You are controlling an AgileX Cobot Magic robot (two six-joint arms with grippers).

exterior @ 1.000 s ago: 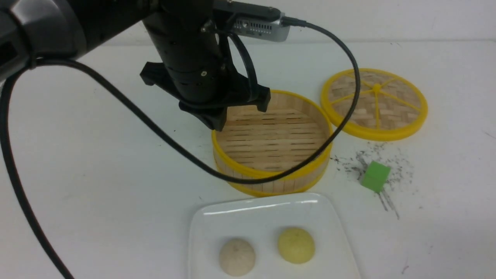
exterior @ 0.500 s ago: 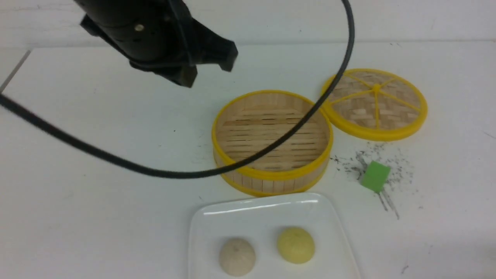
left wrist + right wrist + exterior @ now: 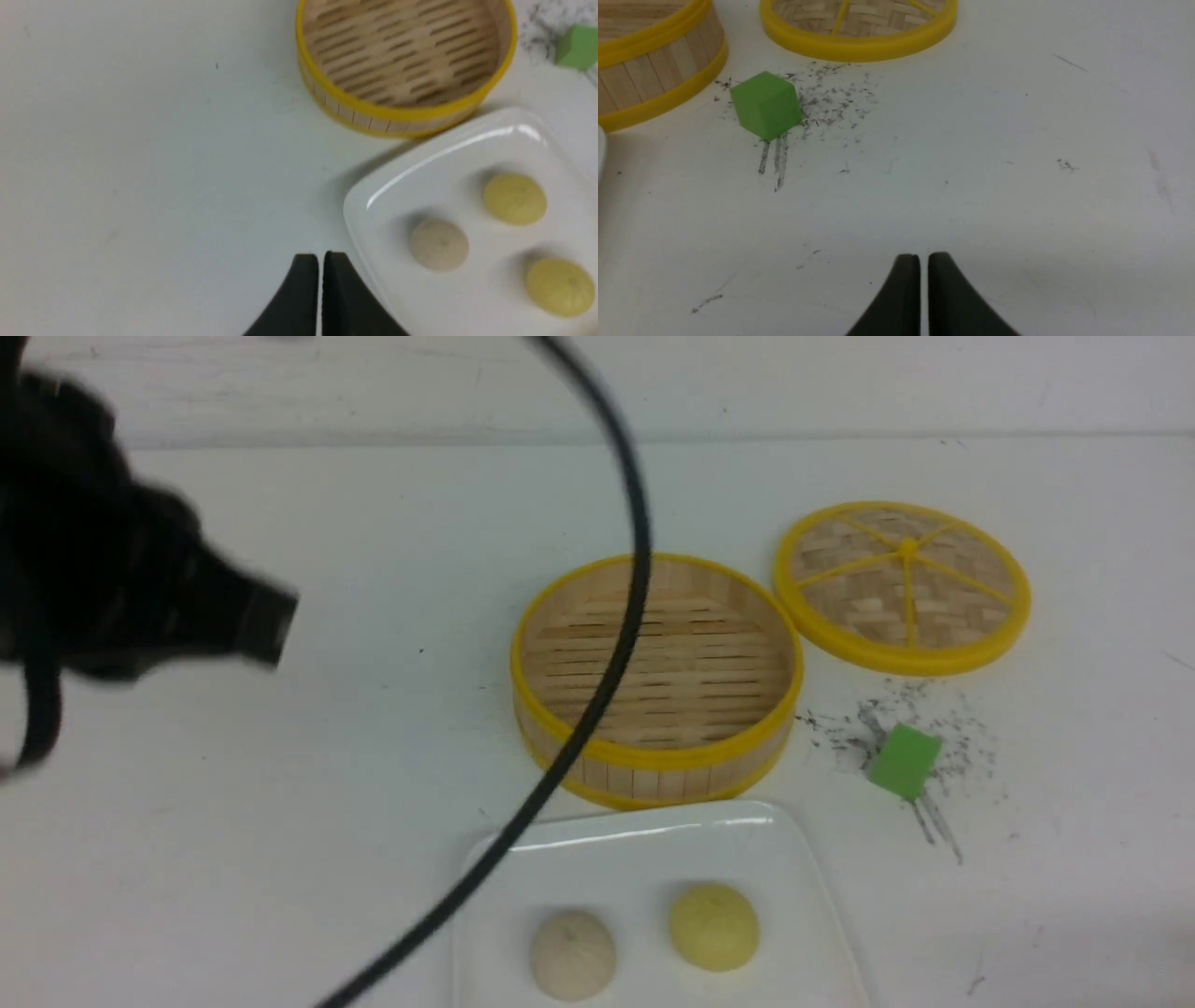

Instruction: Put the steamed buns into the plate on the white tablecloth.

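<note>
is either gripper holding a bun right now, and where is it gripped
Nothing is held. The left gripper and right gripper are both shut on nothing; all three steamed buns lie on the plate.

Glossy white plate (image 3: 373,205). Buns: 2 pale yellow (image 3: 514,199), (image 3: 559,287); 1 greyish off-white (image 3: 439,245). Steamer (image 3: 655,677): yellow rims top and btm, tan bamboo slat wall, slatted floor w/ dark gaps. Lid (image 3: 902,586): yellow rim and spokes, tan basket-weave panel. Cube (image 3: 766,105): bright green, plain. Tablecloth (image 3: 1017,163): white, dark speckle patch and grey streaks beside cube. Gripper fingers black: L (image 3: 301,298), R (image 3: 901,298). Cable (image 3: 597,691): black.
</note>
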